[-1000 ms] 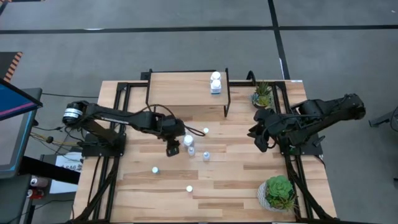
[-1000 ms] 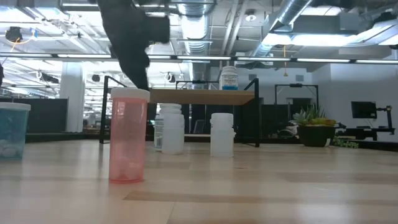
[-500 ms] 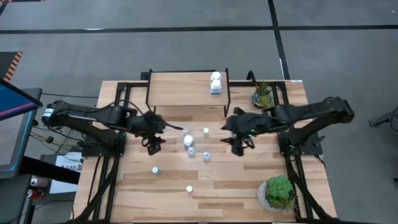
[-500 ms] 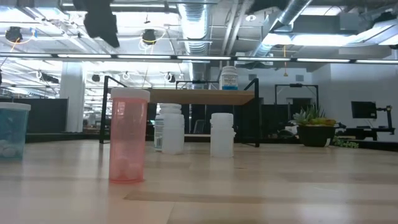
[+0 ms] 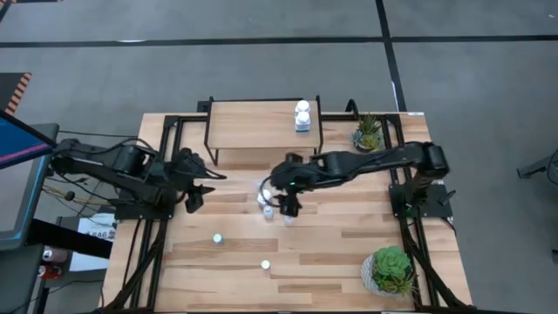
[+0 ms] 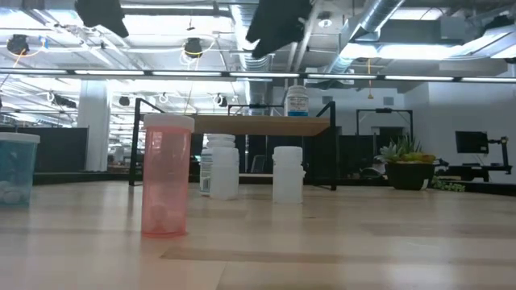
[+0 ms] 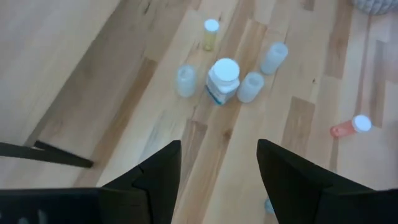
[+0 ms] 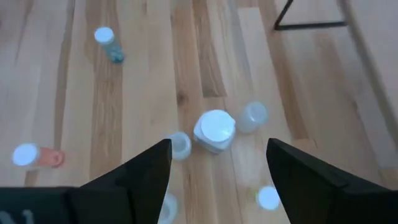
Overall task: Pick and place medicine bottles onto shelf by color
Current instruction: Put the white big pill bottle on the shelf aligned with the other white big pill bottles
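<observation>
1. Since a second ago the left arm has pulled back toward the left side of the worktop (image 5: pixel 349 249), away from the bottle cluster, while the right arm has swung in from the right edge to reach over that cluster.
2. The left claw (image 5: pixel 193 199) now hangs above the worktop's left part, well apart from the bottles; its fingers (image 7: pixel 155 171) stand parted with nothing between them.
3. A blue bottle (image 5: pixel 217 238) stands alone on the left-front boards, and a pink bottle with a white cap (image 5: pixel 266 264) stands nearer the front edge; in the low view this pink bottle (image 6: pixel 167 176) is upright.
4. In the middle, a large white bottle (image 5: pixel 263 196) stands with small pale bottles just beside it, and a small yellowish bottle (image 5: pixel 289 183) stands a little nearer the shelf.
5. The right claw (image 5: pixel 288 204) hovers just above this cluster, fingers (image 8: pixel 146 171) spread wide and empty, the large white bottle showing between them in the right wrist view.
6. The shelf (image 5: pixel 253 126) stands at the back, bearing two white bottles (image 5: pixel 302 115) near its right end.
7. Two potted plants (image 5: pixel 391 269) sit on the worktop's right side.
</observation>
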Robot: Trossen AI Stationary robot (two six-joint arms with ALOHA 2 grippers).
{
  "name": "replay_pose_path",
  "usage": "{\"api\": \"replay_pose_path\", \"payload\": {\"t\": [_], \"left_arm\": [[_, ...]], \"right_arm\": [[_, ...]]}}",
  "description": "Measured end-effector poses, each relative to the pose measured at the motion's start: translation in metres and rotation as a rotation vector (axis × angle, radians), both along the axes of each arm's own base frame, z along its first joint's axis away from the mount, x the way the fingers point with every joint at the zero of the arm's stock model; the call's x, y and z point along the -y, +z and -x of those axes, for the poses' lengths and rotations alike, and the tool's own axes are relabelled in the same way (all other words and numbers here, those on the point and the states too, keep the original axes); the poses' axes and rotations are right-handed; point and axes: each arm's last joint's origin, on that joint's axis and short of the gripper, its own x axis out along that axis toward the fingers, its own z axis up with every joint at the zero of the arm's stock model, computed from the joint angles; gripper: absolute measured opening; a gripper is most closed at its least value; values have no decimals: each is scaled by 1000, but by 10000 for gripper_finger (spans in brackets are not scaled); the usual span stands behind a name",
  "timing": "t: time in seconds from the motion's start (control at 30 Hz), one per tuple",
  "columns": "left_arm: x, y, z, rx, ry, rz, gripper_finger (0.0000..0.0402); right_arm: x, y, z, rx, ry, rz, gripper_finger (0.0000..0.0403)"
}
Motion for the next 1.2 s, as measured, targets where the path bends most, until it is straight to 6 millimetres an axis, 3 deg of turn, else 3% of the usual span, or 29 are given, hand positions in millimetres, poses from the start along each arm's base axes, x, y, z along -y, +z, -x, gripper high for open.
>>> {"api": "replay_pose_path", "payload": {"t": [0.53, 0.7, 1.2], "left_arm": [[-9, 7, 40, 7, -30, -24, 196], [-11, 2, 46, 21, -28, -17, 196], [-12, -18, 51, 2, -10, 7, 196]], "right_arm": [[-6, -49, -69, -263, 393, 189, 286], [3, -61, -79, -308, 469, 243, 286], [23, -75, -85, -353, 566, 310, 286]]}}
